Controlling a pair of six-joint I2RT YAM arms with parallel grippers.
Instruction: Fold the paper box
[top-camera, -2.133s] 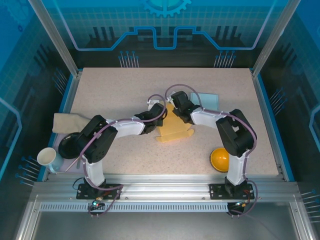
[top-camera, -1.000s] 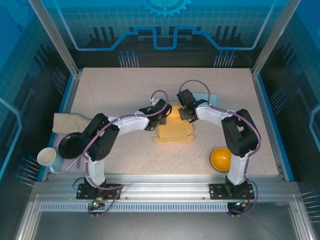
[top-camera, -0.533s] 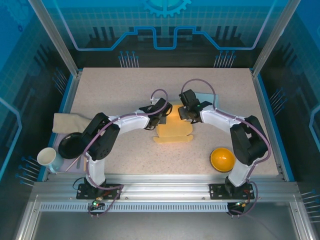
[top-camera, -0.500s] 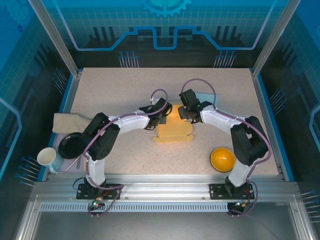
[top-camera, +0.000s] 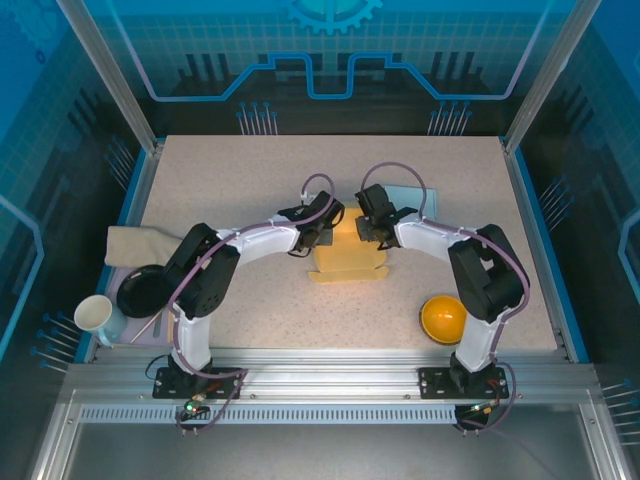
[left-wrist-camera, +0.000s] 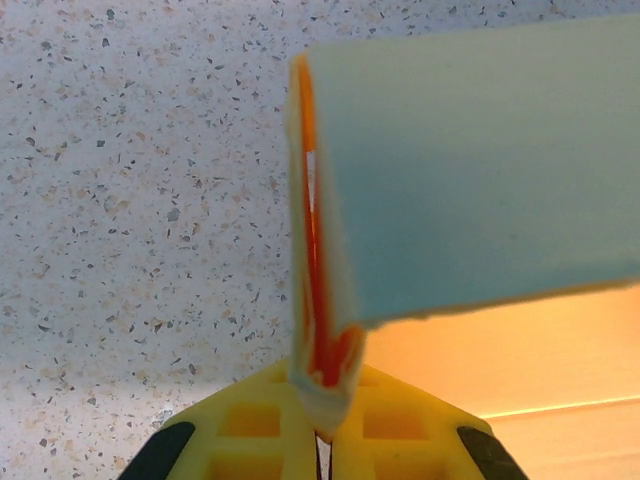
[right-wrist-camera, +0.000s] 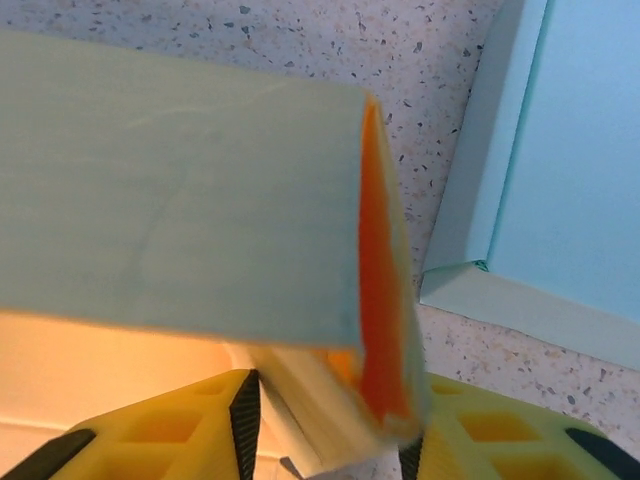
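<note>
Compared with two seconds ago, the left gripper (top-camera: 322, 230) has barely moved. The paper box (top-camera: 348, 258) has been squared up, and its raised wall is now held by the left gripper only. The box is laid flat on the table (top-camera: 230, 190), just to the near side of both grippers, with its far wall lifted upright in the gap between them.

In the left wrist view the yellow fingers (left-wrist-camera: 250, 440) are seen pressed together on one end of that wall, whose orange inner face is caught in the fold directly ahead of the tips. In the right wrist view the other end of the wall is seen filling the space between the fingers (right-wrist-camera: 170, 430), which are not yet closed against it.

A light blue tray (right-wrist-camera: 560, 150) is seen just beyond and to the right of the right gripper, apart from the box. A round orange object (top-camera: 444, 318) is set well behind the right gripper, toward its arm's base.
</note>
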